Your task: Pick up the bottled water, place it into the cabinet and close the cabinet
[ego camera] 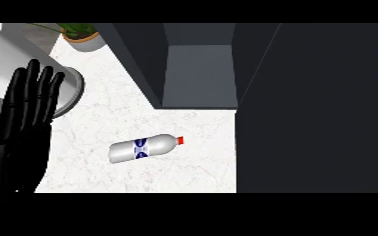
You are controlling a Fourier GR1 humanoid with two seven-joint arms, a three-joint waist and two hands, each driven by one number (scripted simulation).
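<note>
A clear water bottle (144, 149) with a blue label and a red cap lies on its side on the white marble counter (199, 172), cap pointing right. Behind it stands a dark cabinet (199, 75), open, with its grey inner floor showing. Its door (306, 110) fills the right side of the view. My left hand (26, 110) rests at the left edge, fingers straight and pointing up, well apart from the bottle. My right hand is not in view.
A round grey metal object (70, 87) sits at the left, partly behind my left hand. A potted green plant (83, 36) stands at the far left corner of the counter.
</note>
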